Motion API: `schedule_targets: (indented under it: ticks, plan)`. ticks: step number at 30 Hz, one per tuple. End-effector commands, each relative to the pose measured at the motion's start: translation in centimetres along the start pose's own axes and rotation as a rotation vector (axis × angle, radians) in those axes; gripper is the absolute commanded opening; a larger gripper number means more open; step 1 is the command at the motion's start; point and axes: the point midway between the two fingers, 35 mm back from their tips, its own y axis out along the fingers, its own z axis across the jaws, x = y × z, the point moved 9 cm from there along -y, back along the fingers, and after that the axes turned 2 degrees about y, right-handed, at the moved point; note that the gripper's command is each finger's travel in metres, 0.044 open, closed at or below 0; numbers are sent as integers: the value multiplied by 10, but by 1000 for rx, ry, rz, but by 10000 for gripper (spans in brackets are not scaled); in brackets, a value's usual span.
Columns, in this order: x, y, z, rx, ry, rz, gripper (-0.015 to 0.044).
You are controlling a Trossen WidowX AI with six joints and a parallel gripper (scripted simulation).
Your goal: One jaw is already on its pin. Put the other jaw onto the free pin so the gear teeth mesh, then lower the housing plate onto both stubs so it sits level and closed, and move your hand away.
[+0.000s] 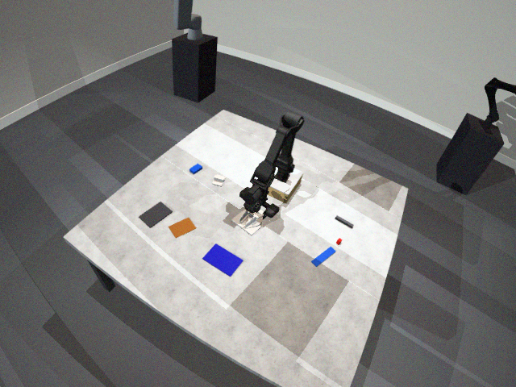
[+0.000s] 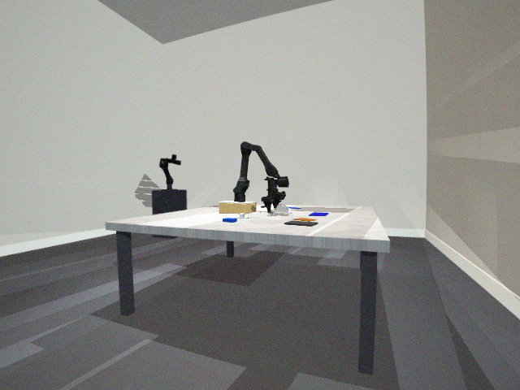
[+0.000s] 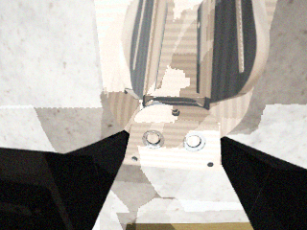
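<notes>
My gripper [image 1: 258, 211] [image 2: 273, 208] [image 3: 171, 135] is shut on the pale housing plate [image 3: 192, 122], its fingers at the plate's left and right edges. Two round pin ends, the left [image 3: 153, 139] and the right [image 3: 194, 141], show in the plate's two holes. I cannot tell whether the plate is fully seated. Beyond it, the left jaw [image 3: 139, 57] and the right jaw [image 3: 235, 53] stand side by side, roughly parallel, over the pale base plate [image 1: 251, 231] [image 3: 107, 48]. The plate covers the gear teeth.
A tan box [image 1: 285, 193] [image 2: 237, 208] stands behind the gripper. A small white piece [image 1: 218, 180] and a blue block [image 1: 195, 168] [image 2: 229, 219] lie beyond. Dark [image 1: 155, 214], orange [image 1: 181, 227] and blue [image 1: 222, 260] flat panels lie on the table, with a blue strip [image 1: 323, 255] opposite.
</notes>
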Motion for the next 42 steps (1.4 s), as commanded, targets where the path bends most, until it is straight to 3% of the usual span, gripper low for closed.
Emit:
schedule_targets:
  ticks: [1,32,36,42]
  plan:
    - [0,1,0,-3,6,2,351]
    - [0,1,0,-3,6,2,351]
    - [0,0,0,0,0,0,440]
    - [0,0,0,0,0,0,440]
